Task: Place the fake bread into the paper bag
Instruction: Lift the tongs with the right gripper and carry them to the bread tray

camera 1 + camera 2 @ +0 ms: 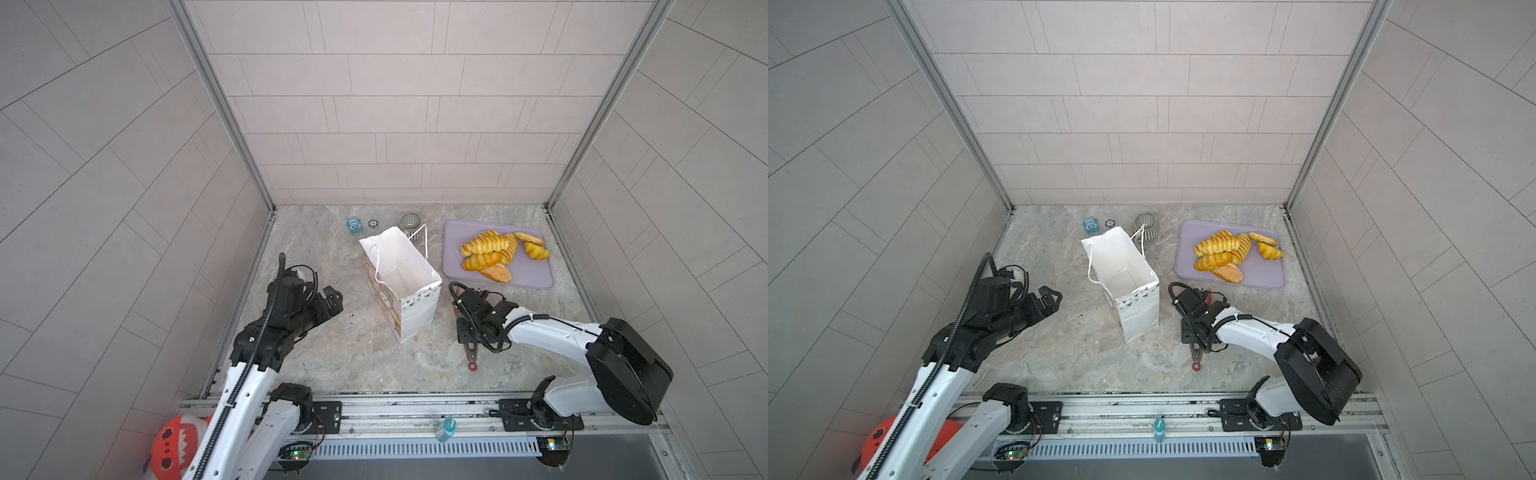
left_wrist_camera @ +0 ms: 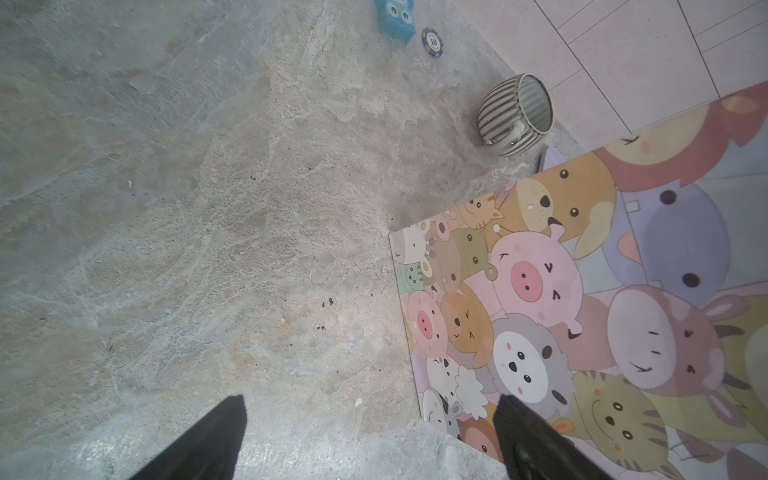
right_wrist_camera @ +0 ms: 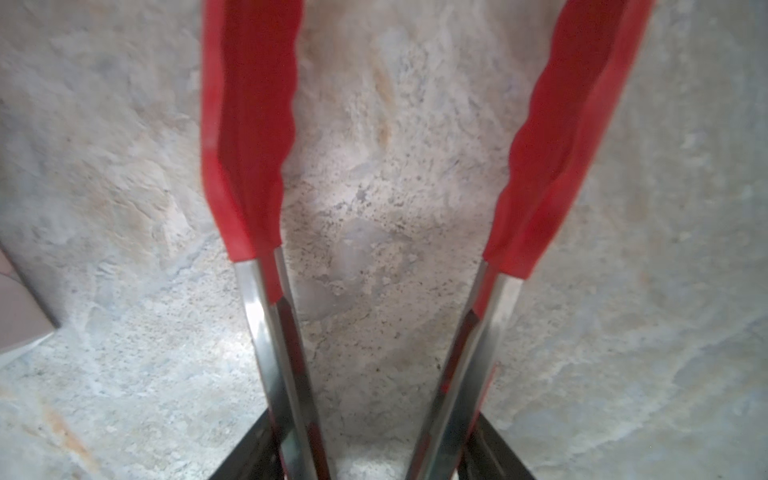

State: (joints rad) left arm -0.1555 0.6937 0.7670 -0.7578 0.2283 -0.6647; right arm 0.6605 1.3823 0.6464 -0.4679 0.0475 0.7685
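Several glossy yellow pieces of fake bread (image 1: pixel 494 253) (image 1: pixel 1225 251) are piled on a lilac tray (image 1: pixel 536 276) at the back right. The paper bag (image 1: pixel 405 270) (image 1: pixel 1125 270) stands upright and open-mouthed mid-table; its cartoon-animal side (image 2: pixel 582 311) fills part of the left wrist view. My left gripper (image 1: pixel 332 301) (image 2: pixel 370 403) is open and empty, hovering left of the bag. My right gripper (image 1: pixel 466 332) (image 3: pixel 374 440) is down by the table right of the bag, its fingers pressed on the metal arms of red-tipped tongs (image 1: pixel 471 357) (image 3: pixel 266 332), which spread apart.
A ribbed grey cup (image 1: pixel 410 221), a blue toy box (image 1: pixel 354 225) and a poker chip (image 1: pixel 372 223) sit behind the bag near the back wall. Tiled walls close in three sides. A red plush (image 1: pixel 178 444) lies below the front rail.
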